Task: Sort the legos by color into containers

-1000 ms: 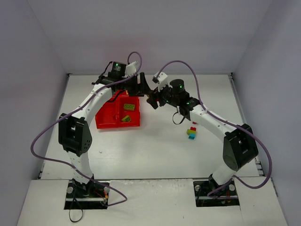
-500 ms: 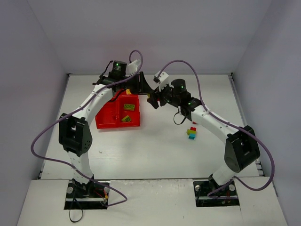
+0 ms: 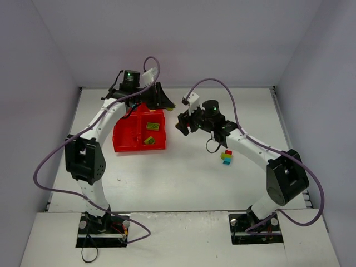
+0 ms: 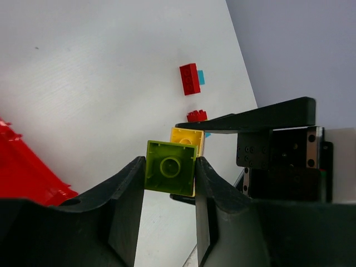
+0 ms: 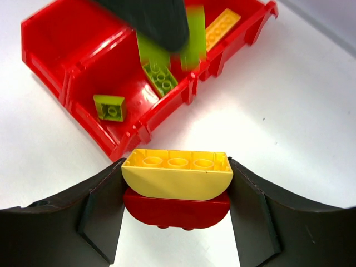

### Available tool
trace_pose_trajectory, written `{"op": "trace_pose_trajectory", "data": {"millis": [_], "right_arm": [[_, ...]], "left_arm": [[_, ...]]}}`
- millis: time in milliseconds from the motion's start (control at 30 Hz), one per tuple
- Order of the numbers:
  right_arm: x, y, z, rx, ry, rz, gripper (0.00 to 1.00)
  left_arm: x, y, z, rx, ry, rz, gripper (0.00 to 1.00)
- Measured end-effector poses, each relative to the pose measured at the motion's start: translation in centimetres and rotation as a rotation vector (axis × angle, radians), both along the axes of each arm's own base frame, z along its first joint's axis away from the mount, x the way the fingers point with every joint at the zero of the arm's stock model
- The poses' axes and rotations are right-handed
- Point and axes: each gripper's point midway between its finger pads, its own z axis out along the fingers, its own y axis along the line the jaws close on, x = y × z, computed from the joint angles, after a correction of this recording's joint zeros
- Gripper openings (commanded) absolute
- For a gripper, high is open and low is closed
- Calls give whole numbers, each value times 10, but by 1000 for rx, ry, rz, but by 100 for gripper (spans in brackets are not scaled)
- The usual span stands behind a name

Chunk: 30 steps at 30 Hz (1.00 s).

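Left gripper point(image 4: 169, 173) is pinched on a lime-green square brick point(image 4: 171, 164), one pad on each side and the hollow underside facing the wrist camera. Seen from above, it hangs over the far right corner of the red tray point(image 3: 125, 139). Right gripper point(image 5: 177, 186) is clamped on a two-brick clump point(image 5: 177, 192), a yellow curved brick point(image 5: 177, 175) sitting on a red curved brick point(image 5: 177, 210). It is held above the white table point(image 3: 183, 172), just right of the tray and close to the other gripper without touching it. Well apart from the tray, beside the right arm, a multicolour clump point(image 3: 226, 157) of red, green, yellow and cyan bricks sits on the table. Inside the tray, a long green brick point(image 5: 161, 79) and a lime square brick point(image 5: 109, 107) appear to share one compartment, and a long yellow brick point(image 5: 222, 29) lies in the compartment beyond the dividing wall
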Motion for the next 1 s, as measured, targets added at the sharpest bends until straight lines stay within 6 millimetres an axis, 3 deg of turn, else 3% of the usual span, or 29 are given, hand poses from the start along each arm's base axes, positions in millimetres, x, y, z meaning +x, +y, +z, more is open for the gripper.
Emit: {"op": "trace_pose_trajectory", "data": {"millis": [167, 267, 567, 800, 900, 1000], "right_arm": [[-5, -3, -12, -19, 30, -1, 0], [-5, -4, -13, -22, 34, -2, 0], [-5, -6, -15, -30, 38, -10, 0], [-5, -6, -15, -30, 38, -10, 0], [-5, -6, -15, -30, 38, -10, 0], [-5, -5, -14, -29, 38, -10, 0]], "left_arm": [[10, 21, 3, 14, -25, 42, 11], [13, 27, -6, 67, -23, 72, 24], [25, 81, -85, 431, 33, 283, 28], [32, 96, -140, 557, 106, 313, 55], [29, 98, -153, 574, 135, 306, 63], [28, 97, -153, 570, 138, 304, 66]]}}
